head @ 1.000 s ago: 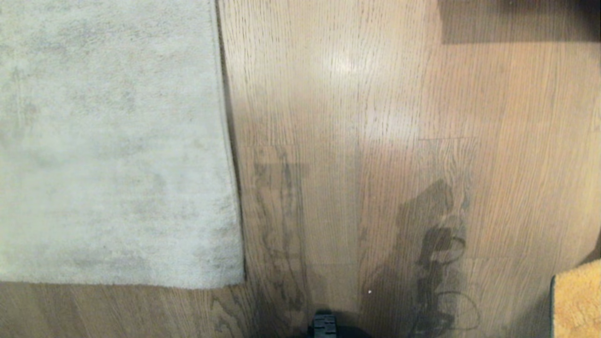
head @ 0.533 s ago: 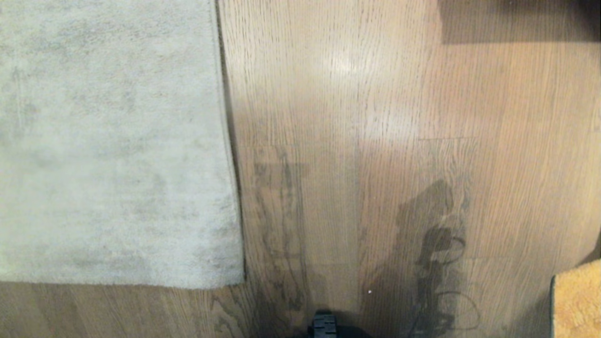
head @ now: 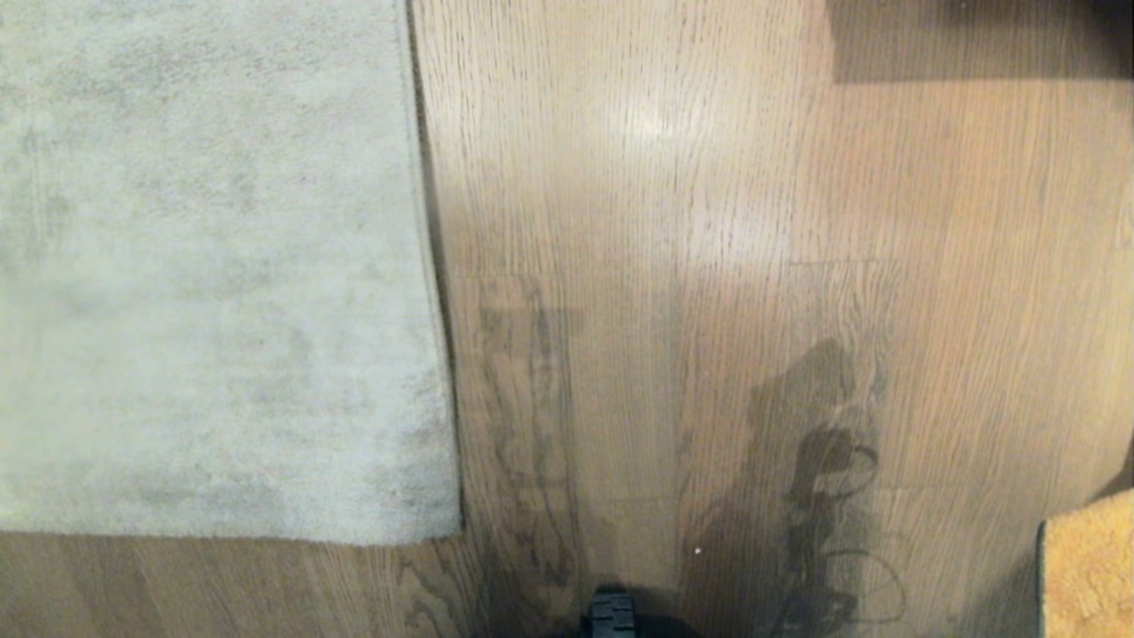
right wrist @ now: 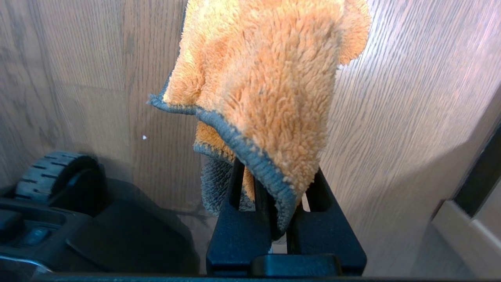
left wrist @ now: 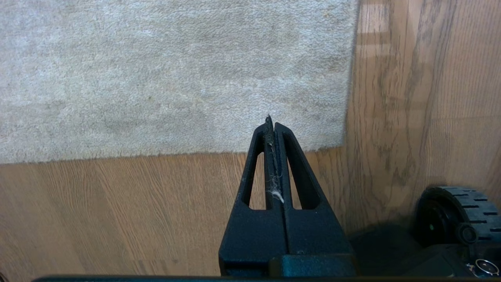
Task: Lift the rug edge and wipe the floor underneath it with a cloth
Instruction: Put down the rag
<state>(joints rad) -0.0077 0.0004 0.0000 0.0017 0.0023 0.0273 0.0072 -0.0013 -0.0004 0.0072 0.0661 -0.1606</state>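
Observation:
The light grey rug [head: 204, 266] lies flat at the left, its edge [head: 438, 310] running down to a corner [head: 447, 530] on the brown wood floor [head: 709, 221]. In the left wrist view my left gripper [left wrist: 271, 119] is shut and empty, hanging above the rug's near border [left wrist: 156, 154], with lint between its fingers. The orange fluffy cloth [right wrist: 266, 78] with grey-green trim drapes over my right gripper [right wrist: 274, 184], which is shut on it above bare floor [right wrist: 391, 117]. A corner of the cloth [head: 1088, 567] shows at the lower right of the head view.
The robot's base wheel [left wrist: 458, 213] sits close to the rug corner [left wrist: 340, 141], and a wheel [right wrist: 54, 172] shows beside the right arm. A dark furniture edge [head: 974, 40] lies at the far right. Pale trim [right wrist: 465, 231] stands to the right.

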